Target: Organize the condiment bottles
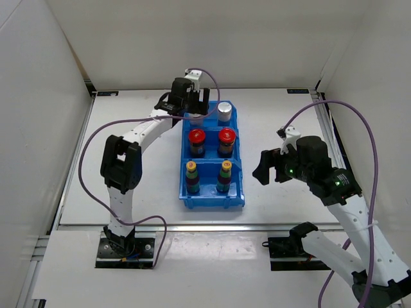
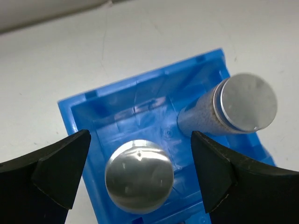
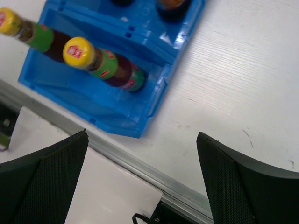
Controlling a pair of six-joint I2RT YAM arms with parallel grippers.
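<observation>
All six condiment bottles stand in the blue bin (image 1: 183,186). Two silver-capped cylinders fill the back row: one (image 1: 224,111) stands free, and the other (image 2: 138,176) sits under my left gripper (image 1: 192,106). Two red-lidded jars (image 1: 196,138) (image 1: 226,136) hold the middle row. Two yellow-capped bottles (image 1: 191,170) (image 1: 226,168) stand at the front. My left gripper (image 2: 140,154) is open, with a finger on each side of the back-left silver cap and a gap on both sides. My right gripper (image 1: 266,168) is open and empty, to the right of the bin.
In the right wrist view, the two yellow-capped bottles (image 3: 79,51) (image 3: 9,21) and the bin's front corner (image 3: 135,133) lie near the table's metal front edge (image 3: 140,163). White walls enclose the table on the left, back and right.
</observation>
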